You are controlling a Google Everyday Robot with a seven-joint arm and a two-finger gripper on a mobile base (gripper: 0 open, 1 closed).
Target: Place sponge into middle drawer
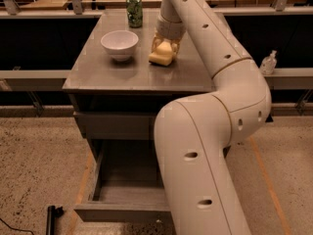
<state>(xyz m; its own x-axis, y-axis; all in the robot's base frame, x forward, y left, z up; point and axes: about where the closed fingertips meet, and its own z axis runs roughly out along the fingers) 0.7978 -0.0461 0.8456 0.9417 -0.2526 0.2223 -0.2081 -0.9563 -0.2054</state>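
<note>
The pale-yellow sponge [161,58] is on the grey cabinet top [107,75], right of the white bowl, and sits tilted. My gripper [164,47] comes down on it from above, with its fingers closed around the sponge's upper part. The middle drawer [124,192] stands pulled open low at the cabinet's front, and its inside looks empty. My arm's big white links hide the drawer's right part.
A white bowl [120,43] and a green can [134,10] stand on the cabinet top. A closed grey drawer front [115,125] sits above the open drawer. A small clear bottle [268,62] stands on the right ledge. A black object [50,219] lies on the floor at the lower left.
</note>
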